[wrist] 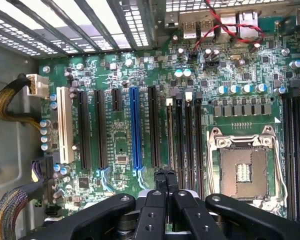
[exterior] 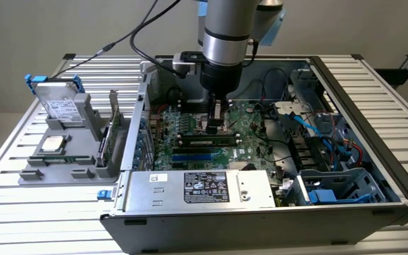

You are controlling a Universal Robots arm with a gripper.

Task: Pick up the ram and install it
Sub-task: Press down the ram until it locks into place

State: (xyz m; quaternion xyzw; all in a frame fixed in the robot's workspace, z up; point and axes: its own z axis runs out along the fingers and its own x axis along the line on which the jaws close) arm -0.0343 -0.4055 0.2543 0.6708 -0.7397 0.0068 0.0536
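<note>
- Exterior view, centre of the frame: the pincer reaches straight down into the open computer case, tips just over the ram.
- The ram lies flat along a slot on the motherboard, probably seated or being pressed home, which would explain the vertical approach.
- Wrist view, lower middle: the pincer has its fingertips together, with nothing visible between them.
- At the left of the exterior frame, a grey holder carries a hard drive.
- Case and holder sit on a ribbed metal worktop; a plain wall stands behind.
</note>
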